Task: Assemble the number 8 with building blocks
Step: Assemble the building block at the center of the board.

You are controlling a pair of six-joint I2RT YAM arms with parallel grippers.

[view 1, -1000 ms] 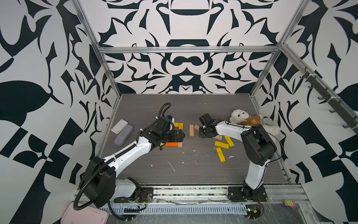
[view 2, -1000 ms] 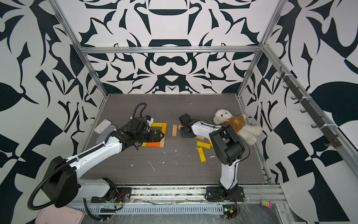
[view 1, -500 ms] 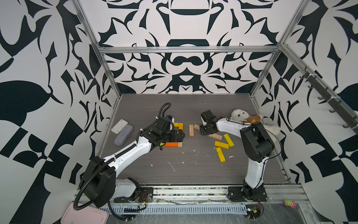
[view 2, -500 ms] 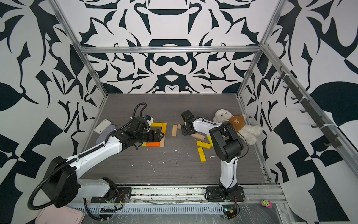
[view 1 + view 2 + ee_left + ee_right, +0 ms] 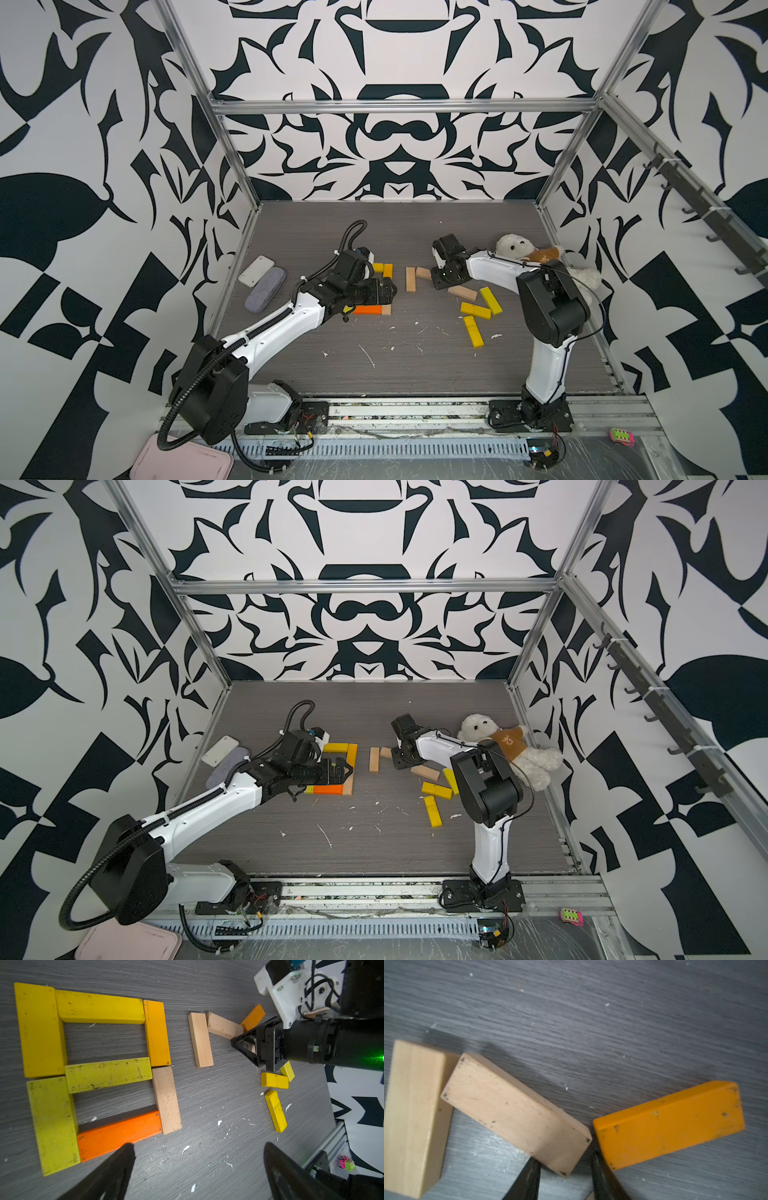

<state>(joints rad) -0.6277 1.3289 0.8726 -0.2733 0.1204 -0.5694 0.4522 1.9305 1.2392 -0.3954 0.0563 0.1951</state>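
Seven segments: flat rectangular wooden building blocks (image 5: 108,1075) in yellow, amber, tan and orange lie closed up as a figure 8 on the grey wood-grain tabletop (image 5: 207,1095).
Progress: the digit appears essentially complete. Only the orange base plank (image 5: 119,1134) sits slightly askew, so a squaring nudge is probably all that remains.
Spare planks: a pale tan plank (image 5: 415,1115) touches a speckled tan plank (image 5: 517,1113), with an amber plank (image 5: 668,1124) just beside them. Three yellow planks (image 5: 475,310) lie nearby, all well apart from the digit.
Left gripper (image 5: 198,1145): fingers spread wide and empty, both tips well above the tabletop.
Right gripper (image 5: 564,1157): fingers partly parted astride the speckled tan plank's end; whether they pinch it cannot be told.
Materials: painted wood, matt, scuffed and dark-flecked; the bare planks show fine grain. Edges are square and faces flat — likely easy to slide.
Tabletop litter: white flecks (image 5: 186,1148).
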